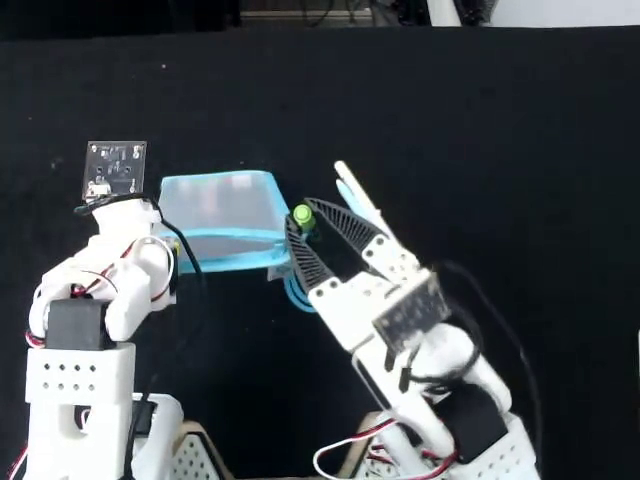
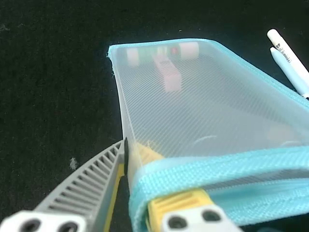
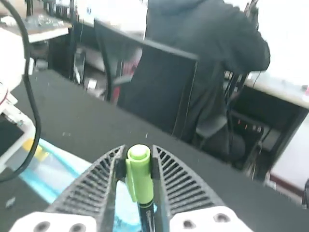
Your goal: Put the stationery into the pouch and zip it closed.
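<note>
My left claw (image 2: 133, 151) pinches the pouch (image 2: 207, 106) rim to steady its mouth, while my right claw (image 3: 138, 149) clamps the green-capped pen (image 3: 139, 180) beside it, ready to feed it in.

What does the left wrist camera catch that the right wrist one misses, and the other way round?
Left wrist view: the left gripper clamped on the pouch edge, small items inside it, two pens beside it. Right wrist view: the right gripper holding a green-capped marker. Both: the pouch and the black table.
</note>
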{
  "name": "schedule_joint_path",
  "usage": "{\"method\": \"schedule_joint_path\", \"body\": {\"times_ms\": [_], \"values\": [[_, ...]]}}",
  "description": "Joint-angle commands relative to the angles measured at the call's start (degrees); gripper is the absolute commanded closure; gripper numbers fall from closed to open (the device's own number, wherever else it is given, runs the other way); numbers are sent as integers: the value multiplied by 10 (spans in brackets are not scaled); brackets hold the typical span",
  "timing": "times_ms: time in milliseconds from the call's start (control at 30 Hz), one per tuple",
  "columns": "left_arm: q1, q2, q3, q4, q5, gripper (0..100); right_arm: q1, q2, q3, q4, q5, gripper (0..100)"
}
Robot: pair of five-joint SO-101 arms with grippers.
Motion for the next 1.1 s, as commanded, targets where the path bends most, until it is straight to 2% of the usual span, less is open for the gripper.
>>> {"method": "schedule_joint_path", "body": {"times_ms": [0, 333, 667, 833, 1067], "values": [[1, -7, -8, 0, -4, 970, -4, -41, 27, -49, -6, 987], [1, -7, -9, 0, -4, 970, -5, -102, 35, -62, -6, 987], [1, -5, -7, 0, -4, 970, -108, -128, 45, -109, -1, 987], [1, -7, -7, 0, -4, 970, -111, -132, 67, -110, -1, 987], [1, -5, -7, 0, -4, 970, -111, -133, 9, -106, -2, 987]]}}
